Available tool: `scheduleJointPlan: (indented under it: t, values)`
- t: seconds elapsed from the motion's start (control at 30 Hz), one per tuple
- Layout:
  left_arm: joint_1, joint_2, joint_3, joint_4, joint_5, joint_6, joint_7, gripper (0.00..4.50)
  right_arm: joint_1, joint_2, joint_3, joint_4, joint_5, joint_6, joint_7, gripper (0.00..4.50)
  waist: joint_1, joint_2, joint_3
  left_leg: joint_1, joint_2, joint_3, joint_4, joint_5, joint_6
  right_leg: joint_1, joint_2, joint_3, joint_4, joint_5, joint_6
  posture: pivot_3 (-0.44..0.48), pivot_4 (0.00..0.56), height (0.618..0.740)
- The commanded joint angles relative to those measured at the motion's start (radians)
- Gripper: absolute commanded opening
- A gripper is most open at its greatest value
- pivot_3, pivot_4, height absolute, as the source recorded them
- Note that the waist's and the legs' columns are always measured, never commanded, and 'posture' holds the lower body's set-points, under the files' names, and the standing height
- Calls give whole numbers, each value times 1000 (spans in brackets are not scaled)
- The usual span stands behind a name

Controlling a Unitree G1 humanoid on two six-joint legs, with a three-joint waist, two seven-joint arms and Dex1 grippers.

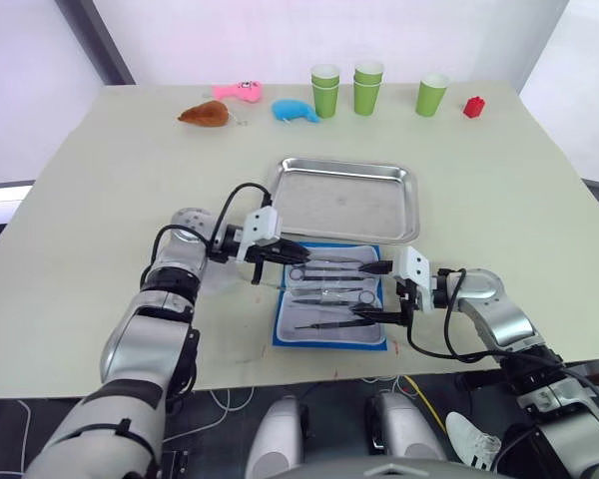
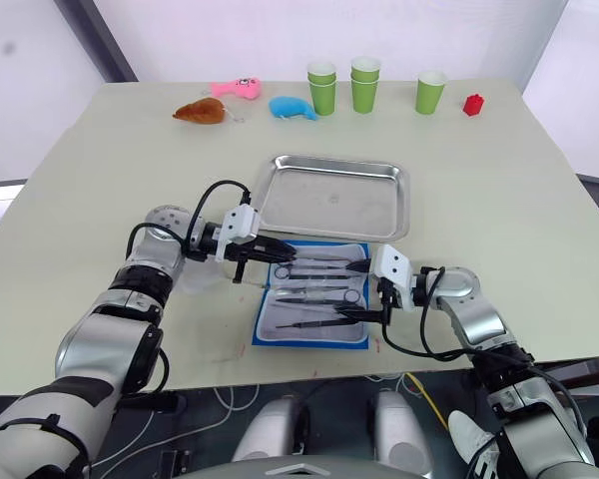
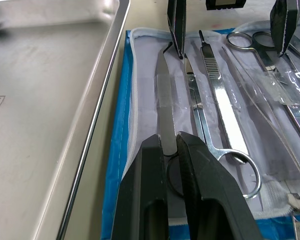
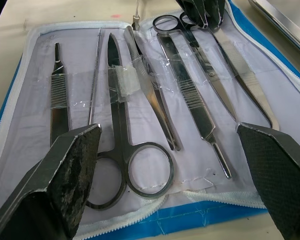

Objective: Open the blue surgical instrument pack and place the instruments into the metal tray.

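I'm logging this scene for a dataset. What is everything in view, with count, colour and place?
Open blue fabric instrument pack: one, pale lining, table's near edge.
Slim metal instruments: several, grey, strapped in the pack.
Shiny steel tray: one, silver, just beyond the pack.
Paper cups: five green, four of them stacked in pairs, far edge.
Blue whale toy: one, left of the cups.
Pink toy: one, far edge.
Brown toy: one, beside the pink one.
Red block: one, far right.
Left gripper: jaws shut on an instrument.
Right gripper: jaws open over the pack.

The wide cream table [image 1: 100,200] carries a shiny rectangular steel tray [image 1: 347,199] at centre, an open blue fabric instrument pack [image 1: 330,296] at its 6 o'clock, and toys and green paper cups [image 1: 367,88] toward 12.
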Motion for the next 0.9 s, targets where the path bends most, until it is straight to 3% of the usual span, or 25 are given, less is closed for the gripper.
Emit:
scheduleJointPlan:
  t: [0.03, 0.9]
  values:
    - [-35, 44, 23, -54, -12, 25, -12, 77, 54, -30, 89, 87, -116, 72, -18, 4500, 0, 0, 0, 0, 0, 0, 0, 0, 0, 0, 0, 0, 0, 0, 0, 0, 150, 739]
    - [-29, 126, 33, -228, -33, 164, -17, 77, 46, -23, 108, 106, -119, 72, -15, 4500, 0, 0, 0, 1, 1, -2, 0, 0, 0, 0, 2, 1, 0, 0, -1, 0, 150, 739]
